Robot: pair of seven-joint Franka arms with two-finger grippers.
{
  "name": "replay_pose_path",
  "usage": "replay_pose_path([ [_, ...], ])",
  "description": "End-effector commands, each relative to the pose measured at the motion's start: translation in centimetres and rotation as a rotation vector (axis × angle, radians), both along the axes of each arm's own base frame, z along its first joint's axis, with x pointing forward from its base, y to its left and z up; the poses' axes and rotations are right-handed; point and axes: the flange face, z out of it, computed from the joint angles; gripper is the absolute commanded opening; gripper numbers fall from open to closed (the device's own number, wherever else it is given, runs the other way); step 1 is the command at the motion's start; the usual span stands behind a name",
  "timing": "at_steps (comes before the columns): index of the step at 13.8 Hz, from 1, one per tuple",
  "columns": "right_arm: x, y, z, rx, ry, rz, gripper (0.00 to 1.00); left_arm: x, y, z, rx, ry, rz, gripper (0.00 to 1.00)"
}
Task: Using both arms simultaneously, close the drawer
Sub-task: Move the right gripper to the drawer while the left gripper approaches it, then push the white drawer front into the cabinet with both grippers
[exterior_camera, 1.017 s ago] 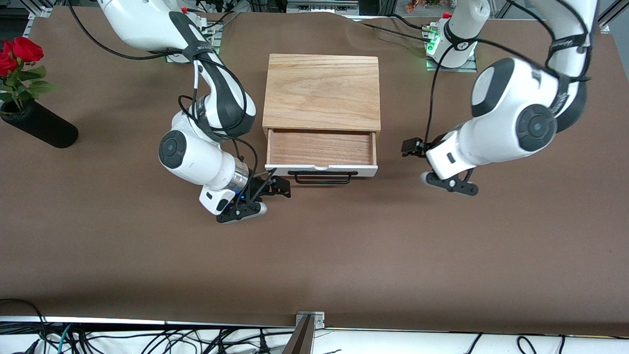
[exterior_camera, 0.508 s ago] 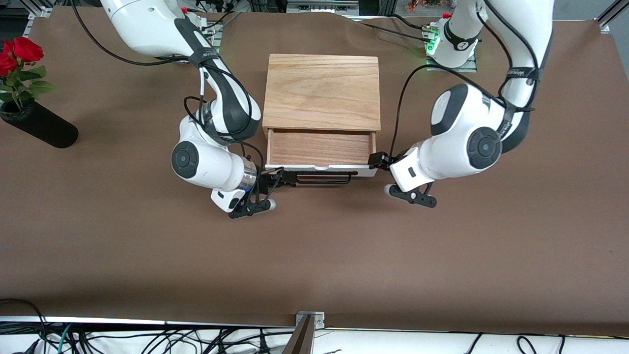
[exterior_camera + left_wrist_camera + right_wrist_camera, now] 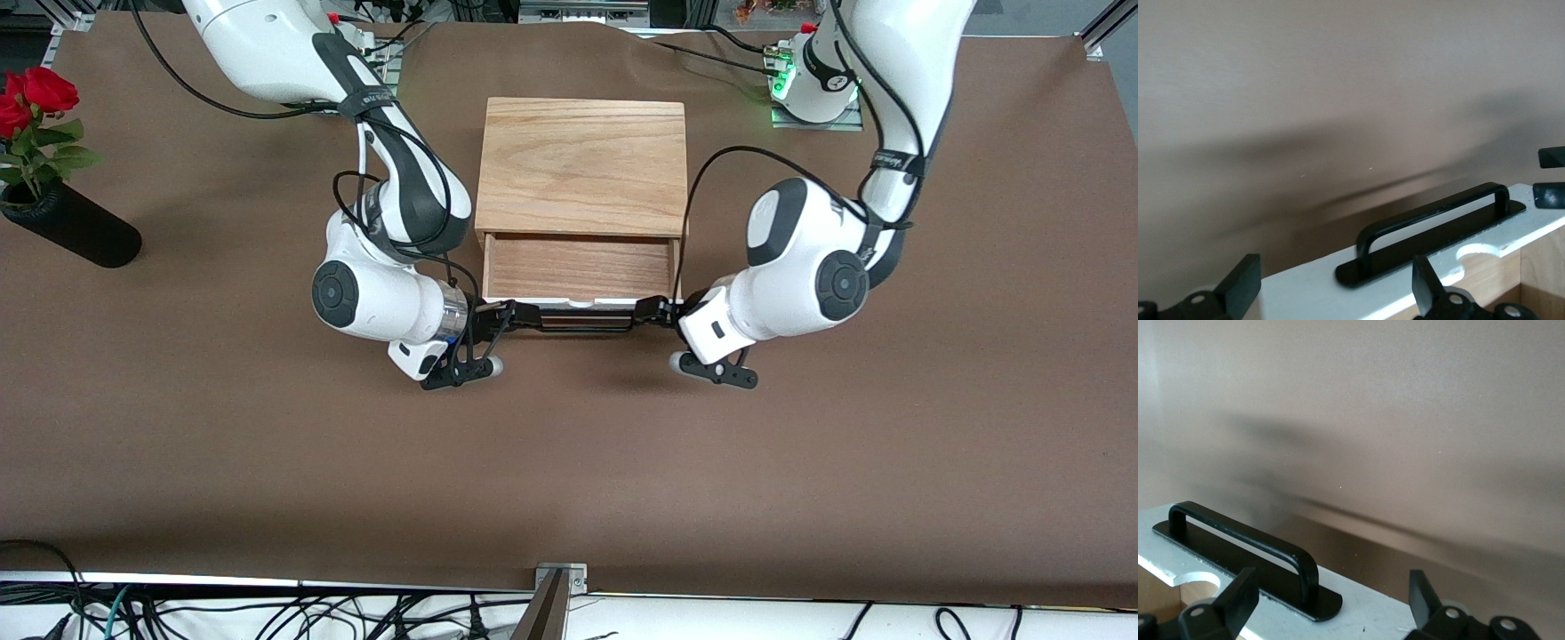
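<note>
Shallow wooden drawer (image 3: 582, 271) open; both grippers at its white front.
Left gripper (image 3: 1335, 288) and right gripper (image 3: 1331, 603), fingers spread, flank the handle; rigid, light, likely free-sliding; push panel ends evenly.

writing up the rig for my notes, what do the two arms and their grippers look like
Both arms, the left arm and the right arm, are bulky and glossy white, with rounded shells, black joint bands and round dark caps on the joints. Thin black cables loop loosely along each. The left gripper and right gripper are small, black and two-fingered, with flat tapered fingers. A metal ring sits behind the right gripper.
</note>
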Motion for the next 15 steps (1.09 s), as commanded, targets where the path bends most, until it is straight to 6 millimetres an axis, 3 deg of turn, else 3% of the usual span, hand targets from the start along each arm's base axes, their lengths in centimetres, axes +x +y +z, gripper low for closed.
replay_pose_path([
  [1,-0.4,1.2,-0.7,0.025,0.041,0.01,1.0,0.9,-0.7,-0.1,-0.027,-0.035,0.019,1.0],
  [6,-1.1,1.5,-1.4,0.018,0.08,0.031,1.0,-0.7,-1.0,-2.4,-0.013,0.019,-0.006,1.0],
  [9,-1.3,1.4,-1.5,0.014,0.098,0.04,1.0,-0.9,-1.1,-2.7,-0.01,0.024,-0.009,1.0],
  [12,-1.6,1.6,-1.6,0.012,0.11,0.049,1.0,-2.4,-1.0,-3.7,0.009,0.133,-0.057,1.0],
  [15,-2.5,2.9,-1.5,0.021,0.135,0.057,1.0,-3.2,-0.6,-3.8,0.016,0.201,-0.084,1.0],
])
